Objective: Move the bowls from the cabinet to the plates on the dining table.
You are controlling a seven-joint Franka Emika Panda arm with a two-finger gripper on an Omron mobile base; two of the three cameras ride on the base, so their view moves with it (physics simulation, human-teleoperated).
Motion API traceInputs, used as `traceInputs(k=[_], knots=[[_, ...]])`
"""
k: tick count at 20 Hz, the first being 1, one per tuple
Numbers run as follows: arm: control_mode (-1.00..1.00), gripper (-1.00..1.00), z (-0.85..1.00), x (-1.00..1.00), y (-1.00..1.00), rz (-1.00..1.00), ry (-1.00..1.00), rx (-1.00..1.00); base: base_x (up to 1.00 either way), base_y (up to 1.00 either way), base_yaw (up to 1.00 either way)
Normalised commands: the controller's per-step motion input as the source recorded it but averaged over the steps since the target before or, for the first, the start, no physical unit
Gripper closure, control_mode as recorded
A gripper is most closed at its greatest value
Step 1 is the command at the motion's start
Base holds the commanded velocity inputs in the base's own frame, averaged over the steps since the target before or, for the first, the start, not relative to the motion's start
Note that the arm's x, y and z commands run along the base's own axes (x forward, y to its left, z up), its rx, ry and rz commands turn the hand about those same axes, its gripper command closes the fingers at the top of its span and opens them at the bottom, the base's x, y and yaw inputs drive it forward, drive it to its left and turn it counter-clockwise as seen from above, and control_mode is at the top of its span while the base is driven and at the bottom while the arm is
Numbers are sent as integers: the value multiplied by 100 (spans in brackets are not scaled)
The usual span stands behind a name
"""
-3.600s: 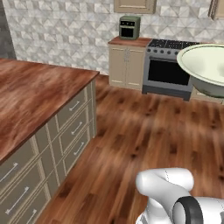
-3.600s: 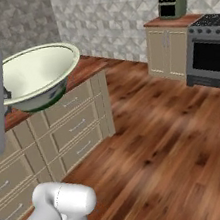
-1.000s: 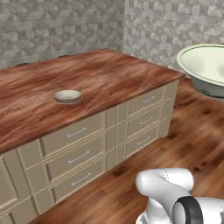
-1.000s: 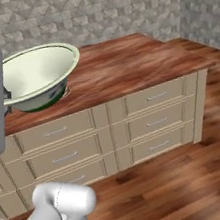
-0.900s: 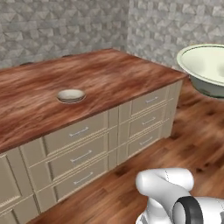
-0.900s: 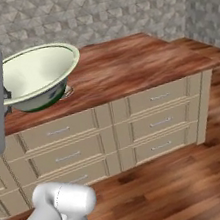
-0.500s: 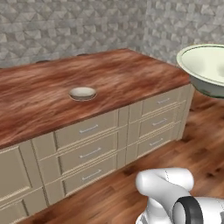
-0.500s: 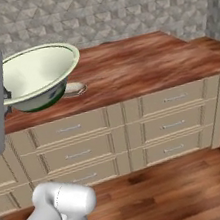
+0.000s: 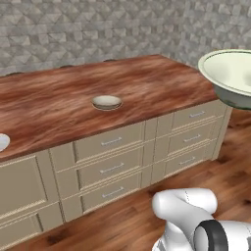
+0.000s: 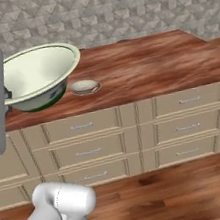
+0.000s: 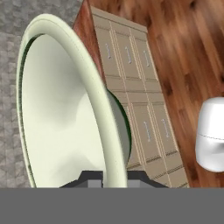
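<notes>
Tool (image 11: 108, 177) pinches the glossy pale green-white bowl's (image 10: 37, 73) thin rim above the grainy reddish-brown dining table (image 10: 150, 64).

bowl (image 10: 38, 76): pale green-white, dark green underside
dining table (image 9: 59, 105): glossy reddish-brown wood grain
drawers (image 10: 175, 126): beige
plate (image 9: 107, 102): pale

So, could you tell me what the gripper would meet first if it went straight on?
The bowl it already grips by the rim. Beyond that, probably the grey wall behind the table, though depth is unclear.
</notes>
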Motion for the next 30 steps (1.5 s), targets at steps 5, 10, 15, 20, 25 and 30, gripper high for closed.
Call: traceInputs(k=[5,10,15,20,25,30], knots=[[100,100,0,0,0,0,0,0,-12,29,19],[100,100,0,0,0,0,0,0,-3,55,6],[100,100,0,0,0,0,0,0,10,62,0],[100,100,0,0,0,0,0,0,10,62,0],[100,100,0,0,0,0,0,0,10,62,0],[100,100,0,0,0,0,0,0,10,62,0]])
